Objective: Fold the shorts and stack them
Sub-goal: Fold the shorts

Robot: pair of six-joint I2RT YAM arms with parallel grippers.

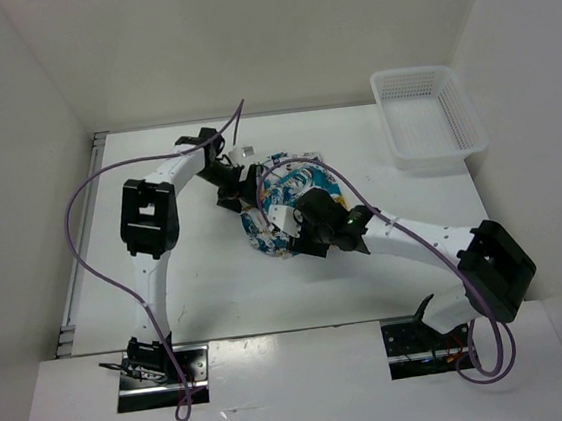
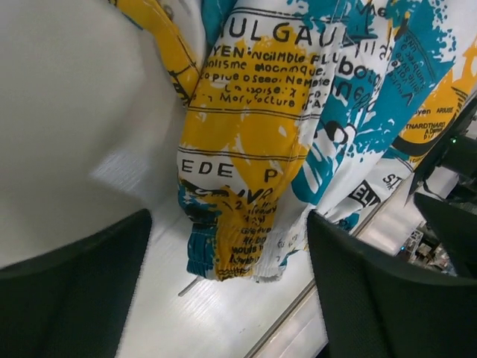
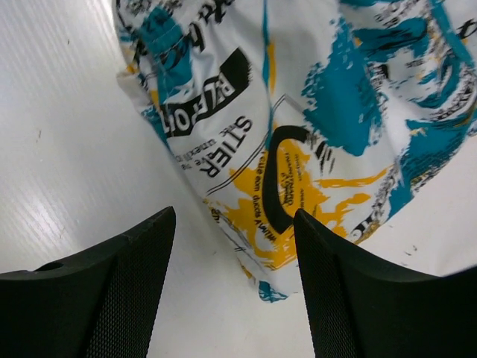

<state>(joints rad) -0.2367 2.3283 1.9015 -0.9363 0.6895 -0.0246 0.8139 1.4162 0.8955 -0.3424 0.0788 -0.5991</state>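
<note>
Shorts (image 1: 288, 185): bunched mid-table (image 1: 207, 274), under both grippers.
Left gripper (image 2: 229, 227): jaws spread wide, nothing held; cloth seen just beyond the gap.
Right gripper (image 3: 232, 220): jaws spread wide, nothing held; cloth seen just ahead.

shorts (image 2: 253, 149) print reads "ulgau", "ede p"; right wrist view: "stier".
</note>
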